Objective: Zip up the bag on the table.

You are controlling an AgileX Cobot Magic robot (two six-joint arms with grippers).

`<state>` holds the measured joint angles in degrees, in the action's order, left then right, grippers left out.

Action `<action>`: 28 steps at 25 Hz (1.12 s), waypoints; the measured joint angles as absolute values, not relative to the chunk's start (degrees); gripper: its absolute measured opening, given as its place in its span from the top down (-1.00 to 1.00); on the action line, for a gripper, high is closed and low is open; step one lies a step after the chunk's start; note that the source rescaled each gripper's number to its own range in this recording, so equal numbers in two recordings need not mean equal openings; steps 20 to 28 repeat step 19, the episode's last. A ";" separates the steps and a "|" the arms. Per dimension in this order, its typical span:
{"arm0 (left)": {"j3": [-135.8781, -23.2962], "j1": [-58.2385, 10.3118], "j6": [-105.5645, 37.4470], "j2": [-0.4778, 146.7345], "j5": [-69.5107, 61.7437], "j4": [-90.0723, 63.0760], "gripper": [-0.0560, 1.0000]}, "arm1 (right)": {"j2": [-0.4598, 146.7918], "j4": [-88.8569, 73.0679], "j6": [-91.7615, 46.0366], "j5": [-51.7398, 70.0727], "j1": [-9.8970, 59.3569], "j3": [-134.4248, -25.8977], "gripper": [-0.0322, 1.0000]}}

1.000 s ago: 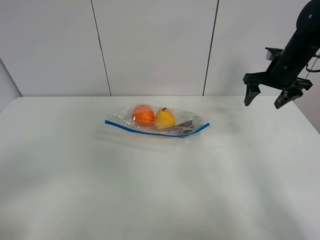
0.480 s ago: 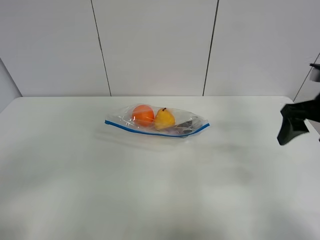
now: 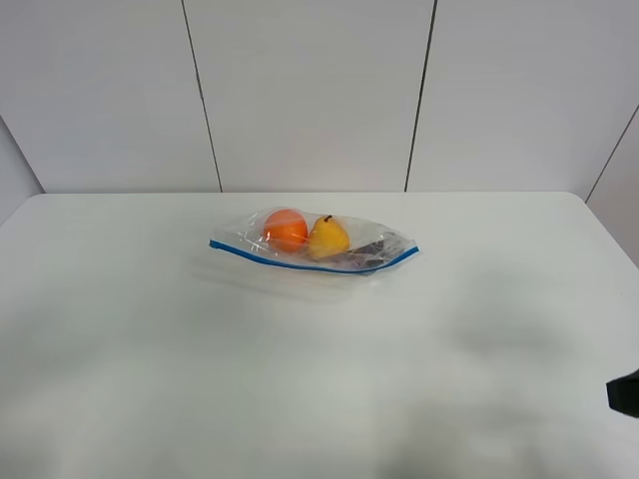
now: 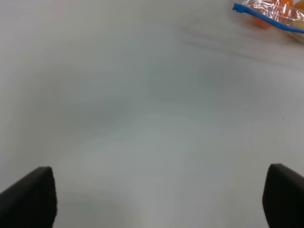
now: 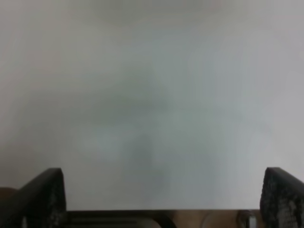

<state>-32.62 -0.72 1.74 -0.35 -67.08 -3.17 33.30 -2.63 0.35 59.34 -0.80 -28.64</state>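
Right gripper (image 5: pixel 161 197): had moved from its raised station above the table's (image 3: pixel 150 379) far right corner to the near right edge, only a dark tip showing in the high view; jaws spread wide, holding nothing, bare tabletop between them. Left gripper (image 4: pixel 159 197): likewise wide open and empty, well apart from the bag (image 3: pixel 313 241). Bag lay near the far edge, about midway along it, blue zip strip (image 3: pixel 300 264) toward the near side, probably presented so for pinching; untouched.
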 joint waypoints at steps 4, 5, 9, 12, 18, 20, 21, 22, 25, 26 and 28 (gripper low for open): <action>-32.62 -0.72 1.74 -0.35 -67.08 -3.17 -1.00 | 25.51 -0.55 3.23 58.70 3.92 -28.31 -0.83; -32.62 -0.72 1.74 -0.35 -67.08 -3.17 -1.00 | 23.79 0.00 3.65 58.63 4.96 -28.31 -0.83; -32.62 -0.72 1.74 -0.35 -67.08 -3.17 -1.00 | 14.05 0.00 3.96 58.63 6.16 -28.31 -0.83; -32.62 -0.72 1.74 -0.35 -67.08 -3.17 -1.00 | 4.65 0.00 3.96 58.63 6.16 -28.20 -0.83; -32.62 -0.72 1.74 -0.35 -67.08 -3.19 -1.00 | -0.08 0.83 3.96 58.72 6.83 -28.14 -0.83; -32.62 -0.72 1.74 -0.35 -67.08 -3.19 -1.00 | -0.20 0.83 3.96 58.72 6.83 -28.14 -0.83; -32.62 -0.72 1.74 -0.35 -67.08 -3.19 -1.00 | -0.20 0.83 3.96 58.72 6.83 -28.14 -0.83; -32.62 -0.72 1.74 -0.35 -67.08 -3.19 -1.00 | -0.20 0.83 3.96 58.72 6.83 -28.14 -0.83; -32.62 -0.72 1.74 -0.35 -67.08 -3.19 -1.00 | -0.20 0.83 3.96 58.72 6.83 -28.14 -0.83; -32.62 -0.72 1.74 -0.35 -67.08 -3.19 -1.00 | -0.20 0.83 3.96 58.72 6.83 -28.14 -0.83; -32.62 -0.72 1.74 -0.35 -67.08 -3.19 -1.00 | -0.20 0.83 3.96 58.72 6.83 -28.14 -0.83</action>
